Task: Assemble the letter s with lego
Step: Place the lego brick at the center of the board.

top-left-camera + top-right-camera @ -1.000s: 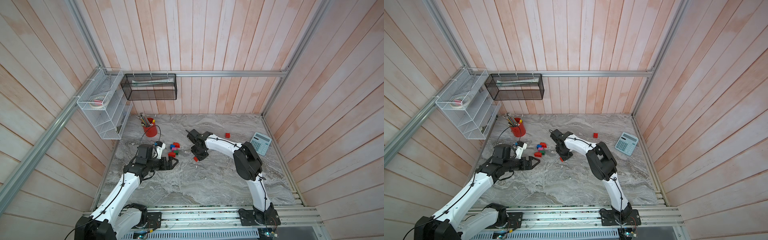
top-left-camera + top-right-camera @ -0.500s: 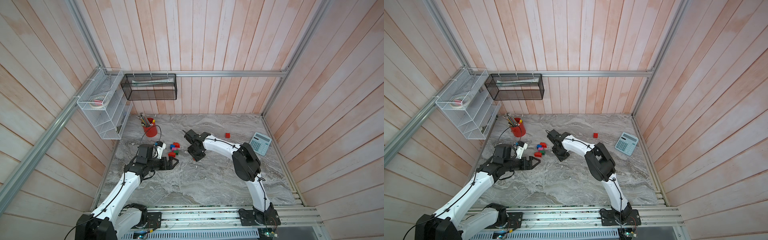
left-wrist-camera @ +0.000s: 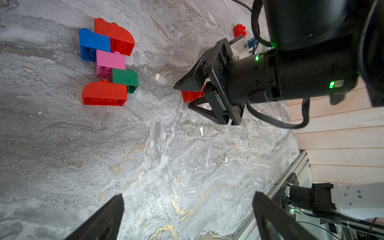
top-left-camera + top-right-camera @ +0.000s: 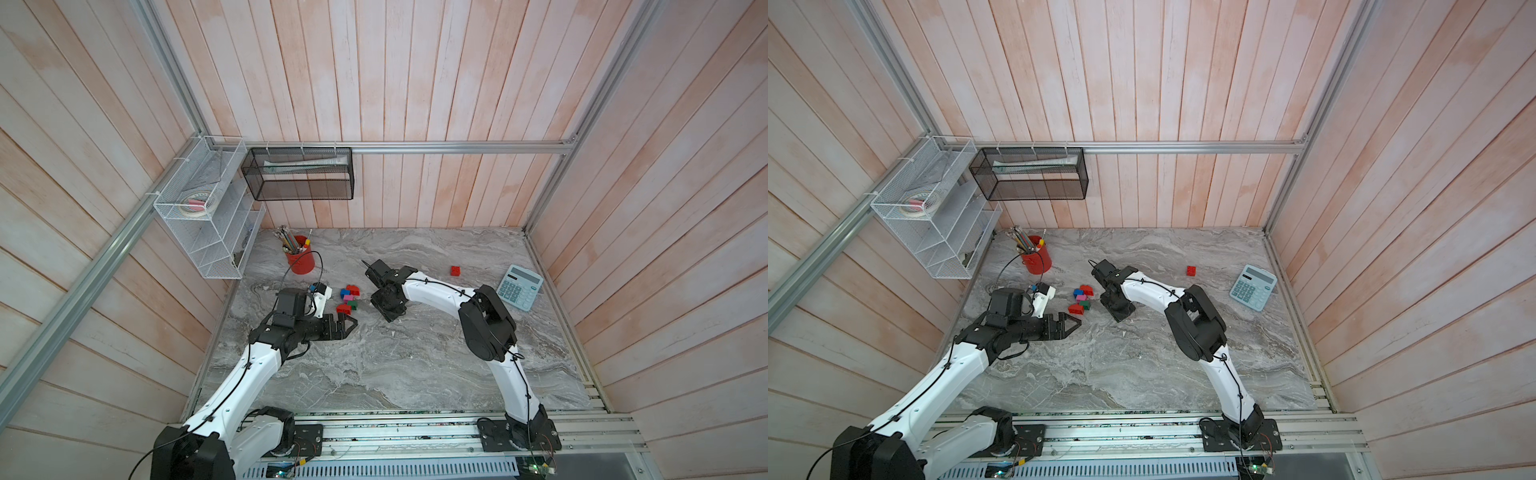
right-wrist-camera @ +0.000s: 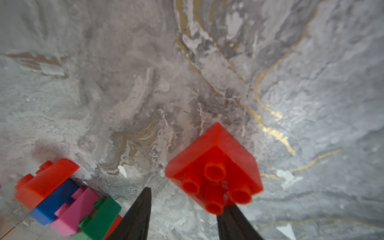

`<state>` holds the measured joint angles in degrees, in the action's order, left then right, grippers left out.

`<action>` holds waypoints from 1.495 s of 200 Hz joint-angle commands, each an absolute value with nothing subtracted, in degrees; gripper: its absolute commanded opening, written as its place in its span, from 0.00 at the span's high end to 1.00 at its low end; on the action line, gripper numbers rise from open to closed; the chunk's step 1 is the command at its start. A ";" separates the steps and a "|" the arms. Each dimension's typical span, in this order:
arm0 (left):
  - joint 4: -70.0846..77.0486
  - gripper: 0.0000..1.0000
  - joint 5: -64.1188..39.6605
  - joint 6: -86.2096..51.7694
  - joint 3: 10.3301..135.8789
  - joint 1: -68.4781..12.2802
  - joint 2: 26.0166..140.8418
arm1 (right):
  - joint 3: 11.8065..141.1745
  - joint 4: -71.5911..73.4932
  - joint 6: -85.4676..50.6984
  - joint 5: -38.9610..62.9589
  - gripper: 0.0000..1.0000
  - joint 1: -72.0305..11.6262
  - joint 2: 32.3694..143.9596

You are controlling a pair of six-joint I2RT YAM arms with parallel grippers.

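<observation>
- Right wrist: right gripper (image 5: 187, 197) is straddling a red square brick (image 5: 216, 158), grasp unclear.
- Left gripper (image 3: 188, 195) is idling, released.
- Probably needing squaring against the brick cluster (image 3: 110, 62).

You have both top views high above the base side, looking steeply down over the whole marble table (image 4: 415, 365). Your left wrist camera looks low along it; your right wrist camera looks down, very near. All share the brick cluster (image 3: 108, 62).
</observation>
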<state>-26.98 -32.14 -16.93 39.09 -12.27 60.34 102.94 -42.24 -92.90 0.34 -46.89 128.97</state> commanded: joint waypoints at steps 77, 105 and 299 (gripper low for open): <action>-27.14 0.00 -33.72 -15.55 40.87 -11.96 60.91 | 105.80 -41.92 -88.89 -0.86 0.46 -46.32 126.18; -27.66 0.00 -34.27 -15.53 41.53 -12.00 60.64 | 101.64 -42.54 -86.37 -1.88 0.45 -46.06 121.47; -26.85 0.00 -34.90 -15.39 40.35 -11.92 61.78 | 78.72 -17.30 -71.94 10.39 0.28 -45.80 114.50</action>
<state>-27.44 -34.26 -16.51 40.18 -12.27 61.08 80.58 -20.29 -73.19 9.17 -45.87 113.06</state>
